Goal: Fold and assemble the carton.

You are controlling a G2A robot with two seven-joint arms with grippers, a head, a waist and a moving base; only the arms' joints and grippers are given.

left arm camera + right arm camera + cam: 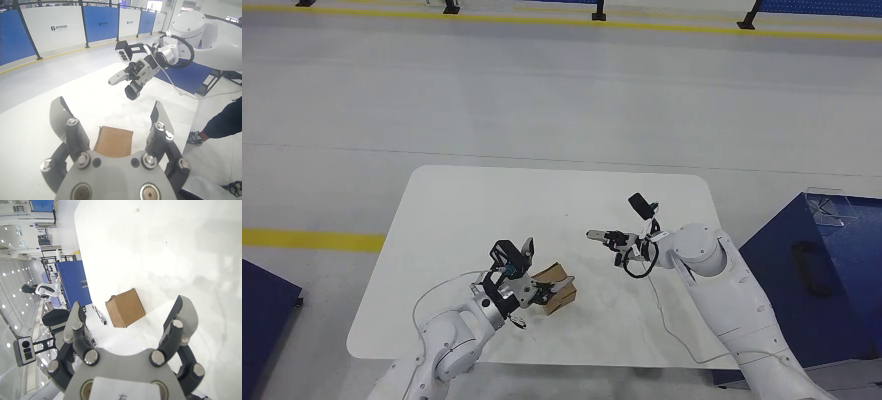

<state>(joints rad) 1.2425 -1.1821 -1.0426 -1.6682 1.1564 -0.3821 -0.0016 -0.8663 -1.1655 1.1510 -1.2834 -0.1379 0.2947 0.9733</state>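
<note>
Carton [125, 308] stands boxed on the desk [492, 200], seemingly almost done; left pincer [108, 104] spread beside it, right pincer [121, 88] spread apart, next likely pressing loose flaps shut.

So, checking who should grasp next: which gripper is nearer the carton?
The left gripper: open, with the carton showing between its fingers. The right gripper, also open, hangs apart from it over the table.
</note>
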